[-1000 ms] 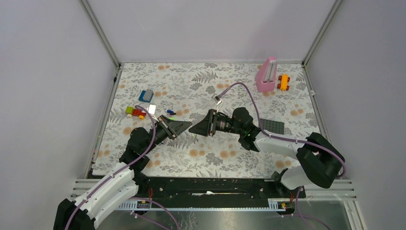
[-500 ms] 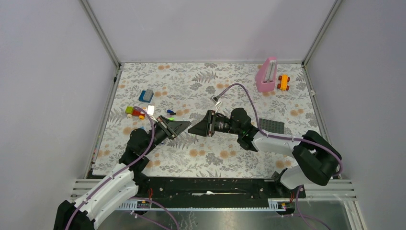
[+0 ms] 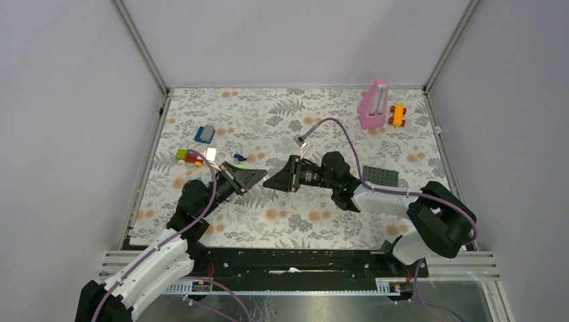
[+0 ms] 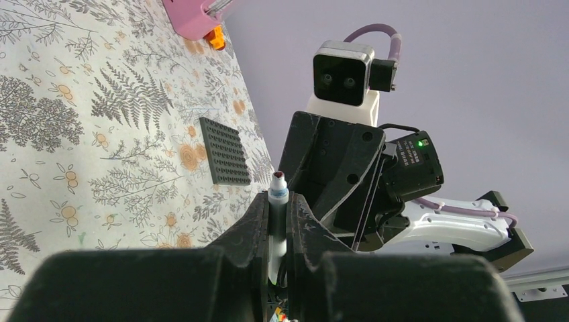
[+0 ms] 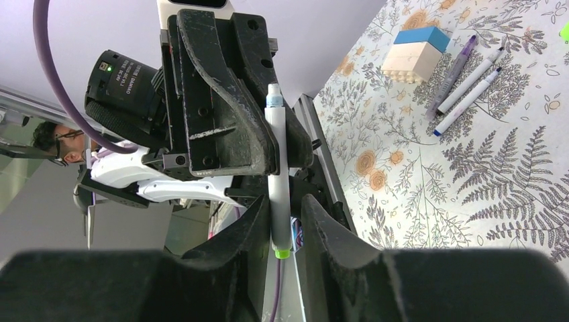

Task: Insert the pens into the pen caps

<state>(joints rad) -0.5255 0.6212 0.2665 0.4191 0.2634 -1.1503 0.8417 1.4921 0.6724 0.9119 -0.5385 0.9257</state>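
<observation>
Over the middle of the flowered tabletop point(image 3: 302, 221) the two arms meet nose to nose, well above the surface. The left claw point(image 4: 278, 206) is pinched tight on a dark-tipped pen point(image 4: 277, 225). The white barrel stands straight up between the fingers, and its blue collar and dark tip poke out just past them, right in front of the other arm's black housing. The right claw point(image 5: 285, 218) is all but closed around a green-ended pen point(image 5: 277, 154), with the green end sunk between its fingers and the far end reaching up alongside the left arm's fingers. Loose pens point(image 5: 468, 99) lie flat just beside a blue-topped block point(image 5: 416, 54). A grey studded plate point(image 4: 227, 151) lies flat near the right arm.
</observation>
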